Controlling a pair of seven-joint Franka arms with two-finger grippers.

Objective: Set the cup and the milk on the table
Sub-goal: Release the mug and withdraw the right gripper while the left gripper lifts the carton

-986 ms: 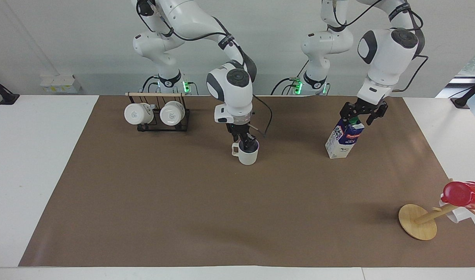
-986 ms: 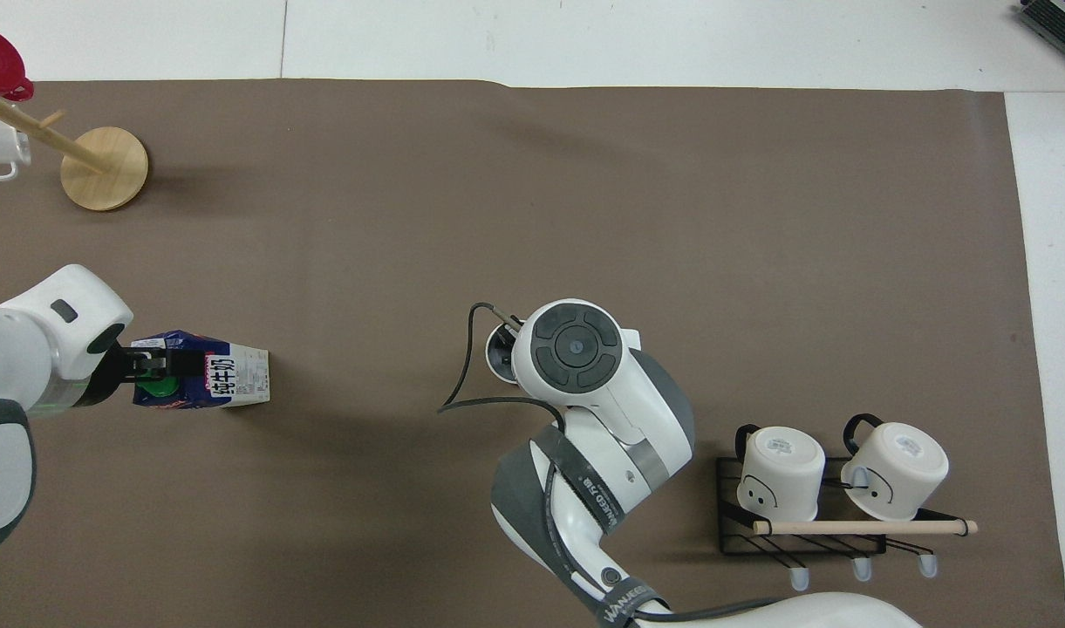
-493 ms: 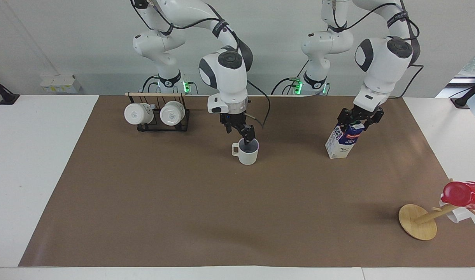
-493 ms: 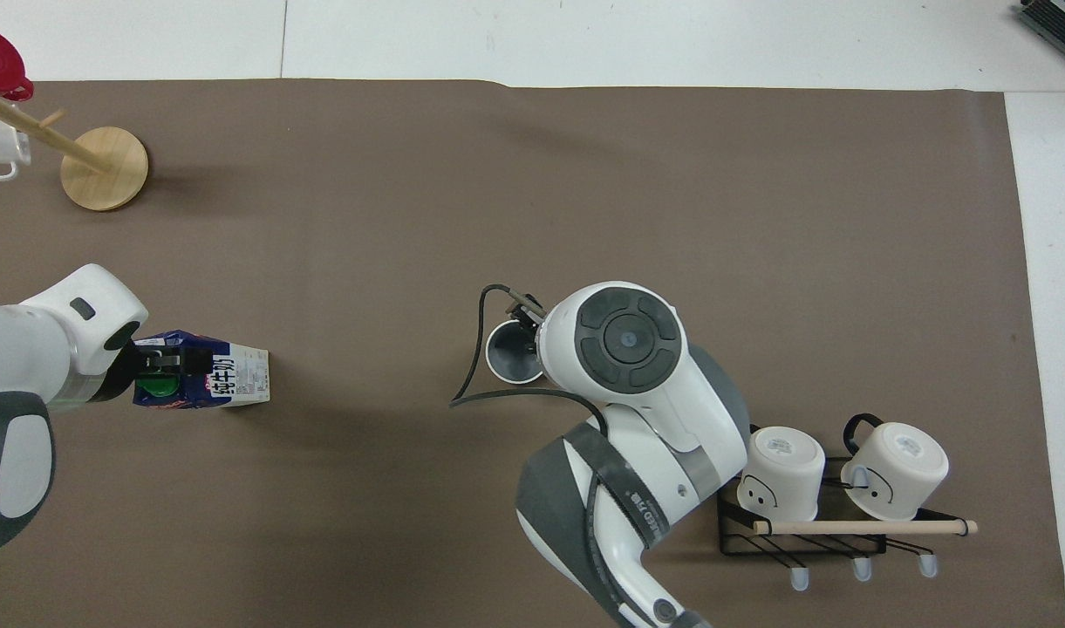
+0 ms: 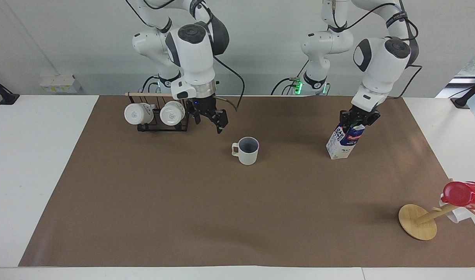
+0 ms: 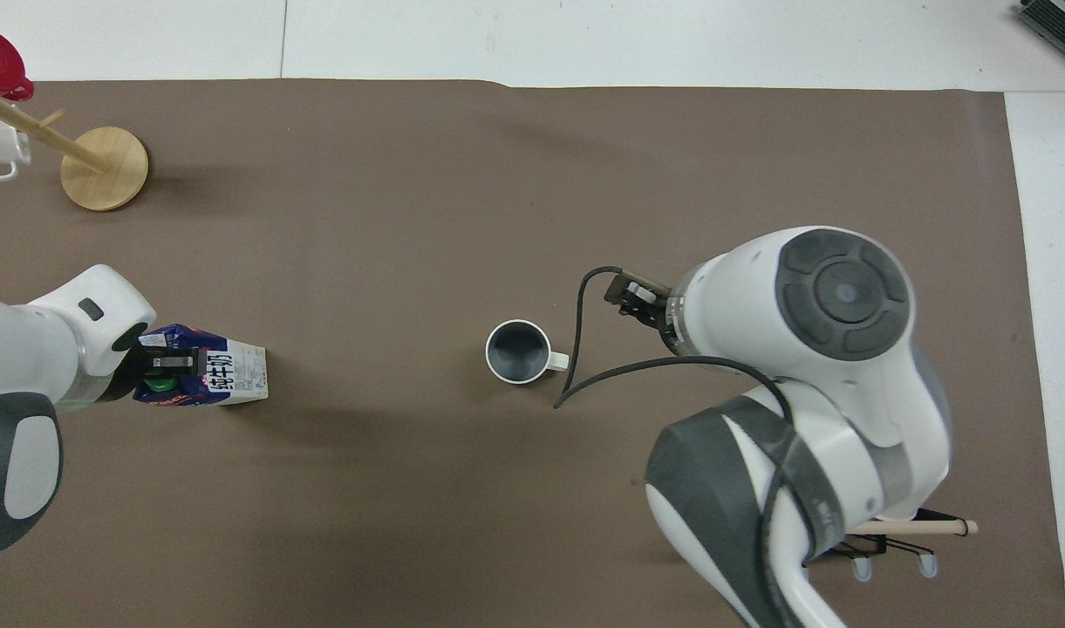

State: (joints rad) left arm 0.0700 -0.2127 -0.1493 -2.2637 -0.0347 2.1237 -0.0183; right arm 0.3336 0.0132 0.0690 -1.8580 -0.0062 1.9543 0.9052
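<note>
The cup [image 5: 248,150] stands upright on the brown paper of the table [image 5: 183,217], its handle toward the right arm's end, and nothing touches it. The right gripper [image 5: 211,119] hangs in the air at about ten o'clock from the cup in the facing view, fingers apart and holding nothing. The left gripper [image 5: 356,118] is squeezed on the top of the milk [image 5: 344,140], which leans a little with its bottom on the paper.

The cup [image 5: 248,151] is off-white, grey-blue inside; the milk [image 5: 344,140] is blue and white, red-banded; the surface [image 5: 183,217] is brown.
</note>
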